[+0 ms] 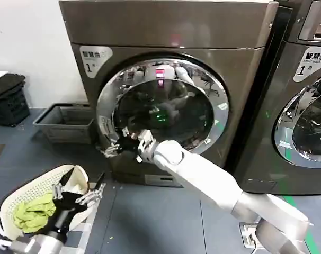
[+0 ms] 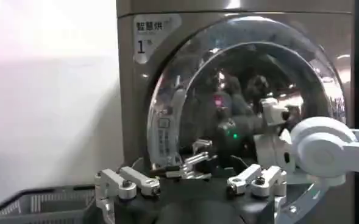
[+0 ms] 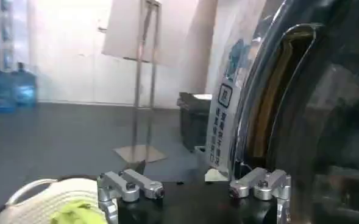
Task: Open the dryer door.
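The dryer door point(image 1: 166, 108) is a round dark porthole with a wide chrome rim on the bronze-grey machine. My right gripper point(image 1: 121, 145) is at the door's lower left edge, open. In the right wrist view the chrome rim point(image 3: 243, 140) with its white sticker stands between the gripper's point(image 3: 194, 189) spread fingers, nearer one of them. The left wrist view shows the door point(image 2: 240, 91) and the right gripper point(image 2: 191, 163) at its rim. My left gripper point(image 1: 78, 191) hangs open and empty low at the front left, well away from the door point(image 2: 192, 187).
A white laundry basket point(image 1: 70, 177) with a yellow-green cloth point(image 1: 33, 211) lies under the left gripper. A grey crate point(image 1: 65, 123) stands beside the dryer, a black crate point(image 1: 7, 100) farther left. A second front-loader point(image 1: 303, 111) stands at the right.
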`<control>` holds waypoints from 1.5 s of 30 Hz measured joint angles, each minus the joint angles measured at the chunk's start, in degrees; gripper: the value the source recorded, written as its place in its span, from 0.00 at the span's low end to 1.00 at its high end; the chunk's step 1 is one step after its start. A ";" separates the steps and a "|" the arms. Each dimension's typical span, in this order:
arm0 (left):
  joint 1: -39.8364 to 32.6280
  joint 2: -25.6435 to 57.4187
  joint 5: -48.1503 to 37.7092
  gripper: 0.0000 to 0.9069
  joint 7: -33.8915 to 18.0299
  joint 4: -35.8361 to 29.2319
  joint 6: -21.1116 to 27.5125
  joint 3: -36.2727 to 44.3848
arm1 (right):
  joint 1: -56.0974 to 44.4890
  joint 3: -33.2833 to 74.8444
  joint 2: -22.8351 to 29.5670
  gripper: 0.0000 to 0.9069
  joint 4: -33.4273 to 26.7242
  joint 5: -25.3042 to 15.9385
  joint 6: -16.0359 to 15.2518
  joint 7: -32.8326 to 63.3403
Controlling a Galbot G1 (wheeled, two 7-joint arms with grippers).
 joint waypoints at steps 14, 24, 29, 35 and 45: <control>3.25 -0.84 -3.21 1.00 0.06 -0.23 -0.81 -5.76 | 0.85 -1.76 -2.63 1.00 4.40 1.79 0.62 -3.59; 1.34 1.07 -11.95 1.00 -0.37 1.66 4.20 -14.39 | 0.59 -2.86 -5.66 1.00 8.60 2.73 1.51 -6.13; -1.11 2.32 -14.90 1.00 -0.49 3.19 5.00 -18.59 | 0.07 -3.36 -7.59 1.00 11.27 2.79 1.76 -7.08; -3.57 4.35 -15.50 1.00 -0.28 5.88 4.31 -20.04 | -0.53 -4.07 -10.09 1.00 14.33 3.03 2.72 -8.38; -8.06 8.18 -18.32 1.00 0.13 10.16 5.14 -19.66 | -1.72 -4.53 -14.41 1.00 19.17 3.03 4.24 -10.47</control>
